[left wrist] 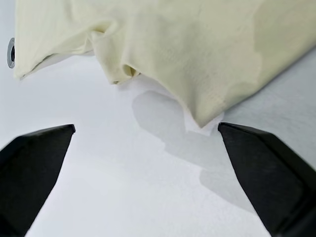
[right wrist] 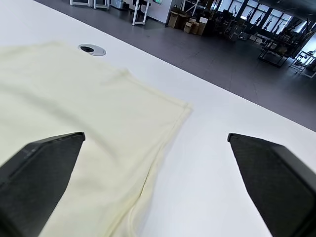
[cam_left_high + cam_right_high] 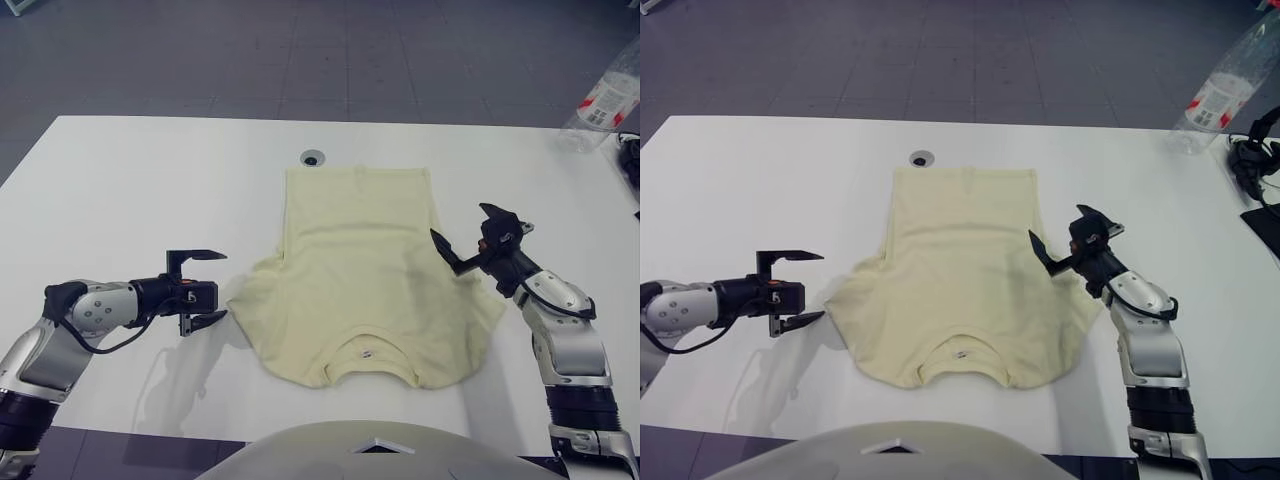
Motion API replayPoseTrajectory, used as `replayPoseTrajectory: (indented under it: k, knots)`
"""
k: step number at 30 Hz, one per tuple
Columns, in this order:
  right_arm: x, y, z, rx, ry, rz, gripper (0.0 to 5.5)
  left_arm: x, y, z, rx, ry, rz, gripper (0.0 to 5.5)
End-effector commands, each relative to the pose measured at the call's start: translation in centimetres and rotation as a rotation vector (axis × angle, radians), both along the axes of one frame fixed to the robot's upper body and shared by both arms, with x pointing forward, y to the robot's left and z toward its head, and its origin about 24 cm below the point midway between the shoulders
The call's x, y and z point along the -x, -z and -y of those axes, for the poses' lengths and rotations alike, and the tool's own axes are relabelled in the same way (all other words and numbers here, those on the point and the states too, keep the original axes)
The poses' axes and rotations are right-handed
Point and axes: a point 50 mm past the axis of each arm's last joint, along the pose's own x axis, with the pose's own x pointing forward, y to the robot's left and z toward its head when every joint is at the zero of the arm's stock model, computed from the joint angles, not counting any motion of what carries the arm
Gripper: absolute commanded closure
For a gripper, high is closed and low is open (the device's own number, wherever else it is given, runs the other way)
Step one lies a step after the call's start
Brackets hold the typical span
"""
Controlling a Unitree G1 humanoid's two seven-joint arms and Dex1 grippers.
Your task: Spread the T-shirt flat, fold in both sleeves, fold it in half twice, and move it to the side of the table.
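Note:
A pale yellow T-shirt (image 3: 355,270) lies spread on the white table (image 3: 120,190), collar toward me and hem at the far side. Its left sleeve (image 3: 250,300) is bunched with wrinkles, seen close in the left wrist view as a folded tip (image 1: 197,111). My left gripper (image 3: 204,288) stands open just left of that sleeve, nothing between its fingers. My right gripper (image 3: 470,232) is open above the shirt's right edge (image 2: 163,148), near the right sleeve (image 3: 485,310).
A round cable grommet (image 3: 313,157) sits in the table just beyond the hem. A clear plastic bottle (image 3: 608,95) lies at the far right corner, with black cables (image 3: 1245,160) beside it. Bare tabletop stretches left and right of the shirt.

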Motion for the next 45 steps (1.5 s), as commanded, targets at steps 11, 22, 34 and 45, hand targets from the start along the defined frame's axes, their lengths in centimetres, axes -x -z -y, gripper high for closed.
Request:
replayPoseTrajectory:
  k: [11,22,34,45]
  knots:
    - [0.0,-0.9,-0.6,-0.032,-0.015,0.058,0.10,2.0,3.0,0.3,-0.020,0.039,-0.197,1.58]
    - [-0.1,-1.5,-0.7,-0.055,0.002,0.122,0.10,2.5,3.2,0.5,-0.014,0.057,-0.233,3.86]
    - [-0.3,-4.0,-0.1,-0.199,0.066,0.365,0.10,2.5,3.1,0.7,-0.012,0.057,-0.231,5.49]
    - [-0.2,-4.0,-0.6,-0.188,0.029,0.371,0.10,1.6,1.9,1.8,0.067,0.082,-0.162,5.49]
